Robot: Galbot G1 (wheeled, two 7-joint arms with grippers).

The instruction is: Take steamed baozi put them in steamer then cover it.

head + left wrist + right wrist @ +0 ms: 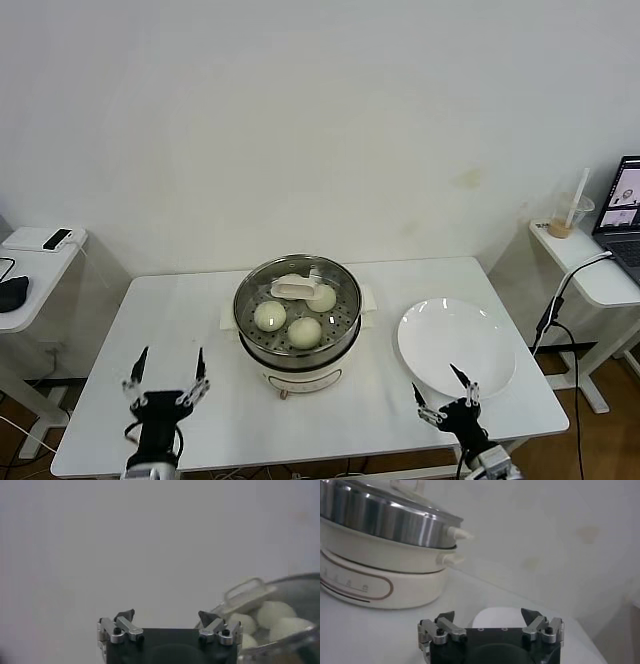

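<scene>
Setting: white table [200, 330] is standing against a plain white wall, side desks flanking it on both sides, laptop and iced drink on the right-hand one.
Steamer: steel steamer [297, 330] on its white electric base is sitting mid-table, just left of the white plate [455, 345], which is showing nothing on it.
Baozi: steamed baozi [270, 316] are lying inside on the perforated tray; three are showing clearly in the head view, a fourth is mostly hiding behind the handle.
Cover: glass cover [340, 290] is appearing seated on the steamer rim, cream handle [293, 288] at centre; left wrist view is showing the buns through the glass [295, 605].
Left gripper: left gripper [167, 382] is hovering near the table's front-left edge, fingers spread wide, holding nothing, well apart from the steamer.
Right gripper: right gripper [446, 397] is hanging over the plate's near edge, jaws parted, empty.
Progress: judging by the layout, the task is looking barely begun.
Handling: buns are looking soft and light, easy to dent, so they are best pinched gently across the middle; cover is likely heavier, slick and breakable, so take it by the handle only, never the rim.
</scene>
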